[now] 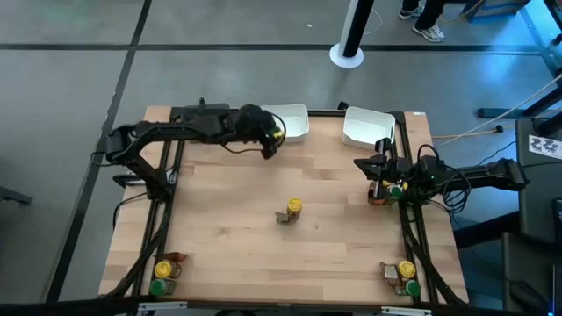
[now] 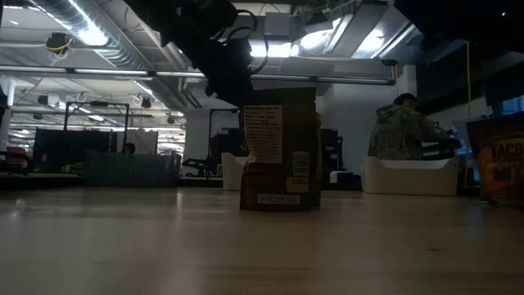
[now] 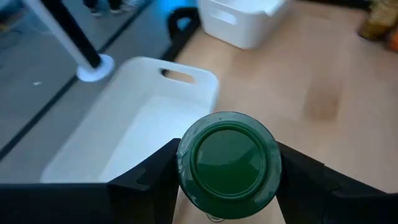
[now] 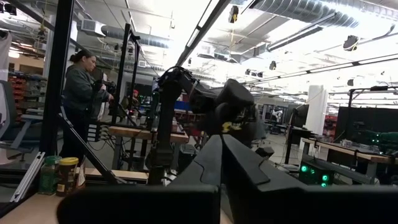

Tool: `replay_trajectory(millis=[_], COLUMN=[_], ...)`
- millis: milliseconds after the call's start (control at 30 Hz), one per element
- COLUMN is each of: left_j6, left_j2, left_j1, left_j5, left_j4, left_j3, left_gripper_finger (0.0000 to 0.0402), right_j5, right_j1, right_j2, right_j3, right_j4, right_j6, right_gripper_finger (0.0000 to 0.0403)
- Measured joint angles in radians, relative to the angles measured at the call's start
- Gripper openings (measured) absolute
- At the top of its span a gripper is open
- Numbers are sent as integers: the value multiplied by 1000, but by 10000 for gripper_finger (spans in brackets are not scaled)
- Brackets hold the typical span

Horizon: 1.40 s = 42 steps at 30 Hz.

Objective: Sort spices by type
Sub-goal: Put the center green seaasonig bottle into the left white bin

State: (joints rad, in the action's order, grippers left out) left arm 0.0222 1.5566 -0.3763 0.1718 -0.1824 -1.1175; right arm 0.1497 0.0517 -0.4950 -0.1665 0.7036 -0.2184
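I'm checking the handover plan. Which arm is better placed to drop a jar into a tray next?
Left: its end effector grips the green-lidded jar beside the white tray.

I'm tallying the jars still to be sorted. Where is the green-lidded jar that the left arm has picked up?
The green-lidded jar sits clamped in the left gripper, by the near edge of the left white tray at the table's far side.

Small cylindrical spice jars, five locations on the wooden counter (image 1: pixel 228 219):
- Green-lidded jar (image 3: pixel 227 163), lid toward the left wrist camera, clamped between left arm's jaws beside a white tray.
- Yellow-lidded jar (image 1: pixel 294 207), mid-counter, brown jar touching it.
- Near-left corner: yellow-lidded (image 1: pixel 163 269) and green-lidded (image 1: pixel 158 286), clustered.
- Near-right corner: yellow-lidded (image 1: pixel 407 269), green-lidded (image 1: pixel 413 286).
- Right edge: green-lidded jar (image 1: pixel 396 189), reddish jar adjacent.
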Motion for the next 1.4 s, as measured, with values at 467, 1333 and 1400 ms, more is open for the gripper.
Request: replay_trajectory(millis=[467,1333,1400], left_j6=[-64,-153,-153], left_j2=[53,241,251], left_j1=[-162,-246,-249], left_j5=[81,79,79], left_j4=[97,172,173], left_j3=[0,0,0], left_gripper_finger=[202,203,203], right_j5=[28,79,79], right_j1=[0,0,0], right_j2=[0,0,0], right_j3=[0,0,0], right_j4=[0,0,0], right_j6=[-1,-27,-27], right_gripper_finger=[14,14,14])
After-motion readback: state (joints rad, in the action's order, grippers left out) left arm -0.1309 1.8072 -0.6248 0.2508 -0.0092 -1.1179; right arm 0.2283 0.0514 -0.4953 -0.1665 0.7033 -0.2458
